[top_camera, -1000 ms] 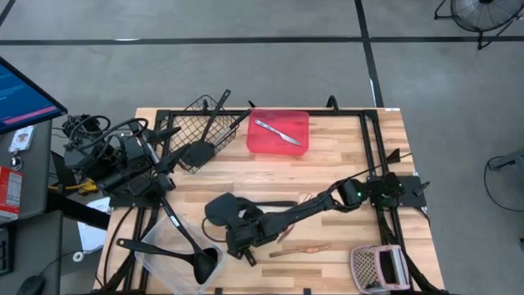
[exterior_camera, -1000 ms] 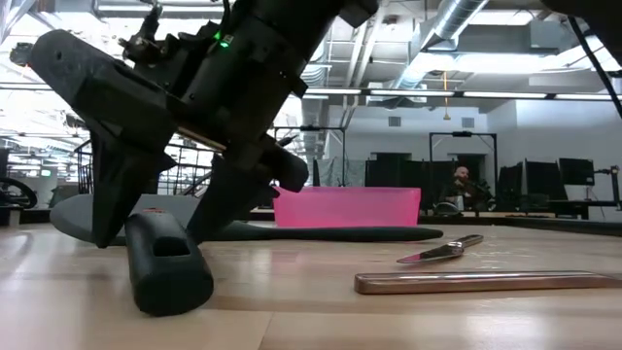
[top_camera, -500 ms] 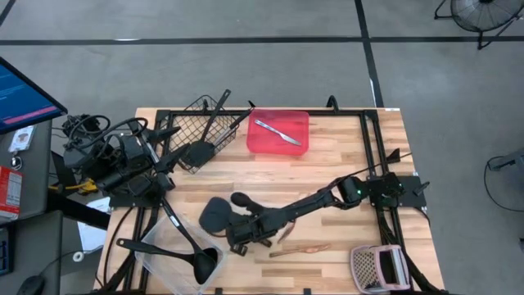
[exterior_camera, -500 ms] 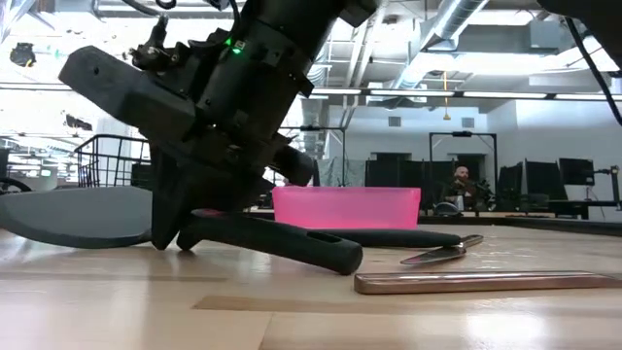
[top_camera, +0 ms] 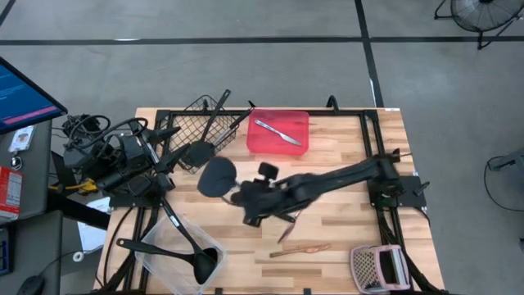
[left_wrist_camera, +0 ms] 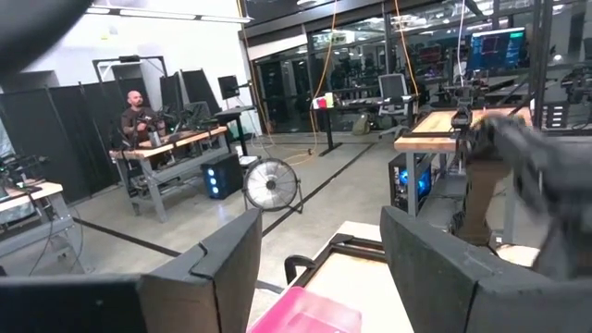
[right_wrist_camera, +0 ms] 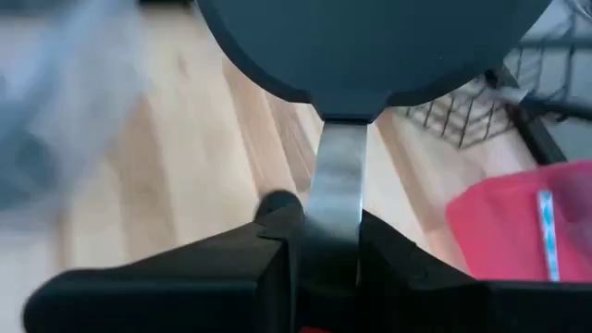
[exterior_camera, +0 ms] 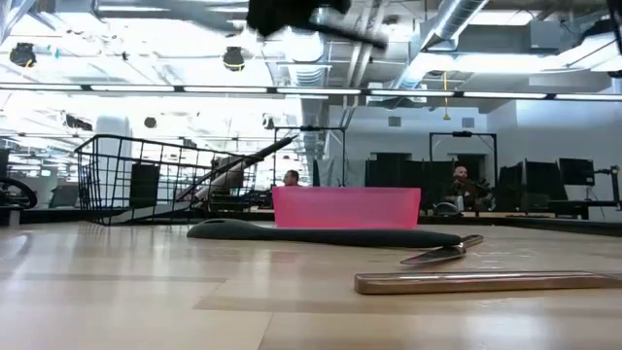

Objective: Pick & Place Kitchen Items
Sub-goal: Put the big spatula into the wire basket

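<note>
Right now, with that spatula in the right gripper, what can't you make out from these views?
- Spatula: right wrist view cuts its blade off at the edge; blurred in the low view.
- Right gripper: high view, fingers hidden under the arm.
- Left gripper: left wrist view shows open fingers, not what lies beneath.

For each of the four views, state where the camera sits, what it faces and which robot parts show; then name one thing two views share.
High: overhead, facing down; both arms, right end effector holding a black spatula.
Low: table-top height, facing the room; an arm blurred at top.
Left wrist: facing the room; open left end effector.
Right wrist: facing the table; own fingers shut on the spatula.
Shared: the red tray.
</note>
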Motion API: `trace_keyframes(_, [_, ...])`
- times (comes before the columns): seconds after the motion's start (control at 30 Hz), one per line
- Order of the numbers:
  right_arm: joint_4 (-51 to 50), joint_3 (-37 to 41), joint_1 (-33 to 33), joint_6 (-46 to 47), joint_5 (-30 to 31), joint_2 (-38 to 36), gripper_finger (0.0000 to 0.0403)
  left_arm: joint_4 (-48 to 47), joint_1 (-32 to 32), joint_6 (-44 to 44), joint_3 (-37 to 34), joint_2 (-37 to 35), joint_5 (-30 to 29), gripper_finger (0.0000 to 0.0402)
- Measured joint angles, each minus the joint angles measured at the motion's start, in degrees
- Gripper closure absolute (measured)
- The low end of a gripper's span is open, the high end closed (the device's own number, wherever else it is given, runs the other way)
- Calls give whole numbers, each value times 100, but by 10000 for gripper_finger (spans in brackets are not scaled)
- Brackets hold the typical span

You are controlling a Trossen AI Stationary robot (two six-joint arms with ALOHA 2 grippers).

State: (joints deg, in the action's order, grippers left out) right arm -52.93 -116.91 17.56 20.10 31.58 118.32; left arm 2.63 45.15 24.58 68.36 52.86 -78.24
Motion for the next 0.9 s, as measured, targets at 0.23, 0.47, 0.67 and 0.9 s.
trace_keyframes(0.23, [-400,-14,367,-33,633,-1390,337,3,1,9,0,0,0,198])
trace_keyframes(0.47, [-534,-14,1160,229,1217,-2290,337,-10,1,42,0,0,2,198])
trace_keyframes(0.67, [-143,-13,1935,-125,1837,-2655,336,-37,1,42,0,11,4,198])
trace_keyframes(0.9, [507,-14,2651,-945,1915,-2764,334,-129,1,20,-390,-116,508,198])
